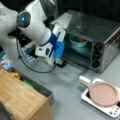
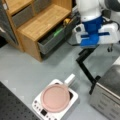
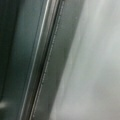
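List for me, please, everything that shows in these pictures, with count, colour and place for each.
toaster oven: one, silver with black knobs, at a front view's top right, its door folded down.
bowl: one, teal, inside the oven on its rack; something orange in it, too blurred to name.
pan: one, pink with a pale handle, on the cooker.
cooker: one, white, at a front view's bottom.
wooden shelf unit: one, light brown, at a front view's top left.
grey drawer: one, open, with green and yellow items inside.
table: one, grey.
gripper: one, black on a blue and white wrist, at the oven door's edge.
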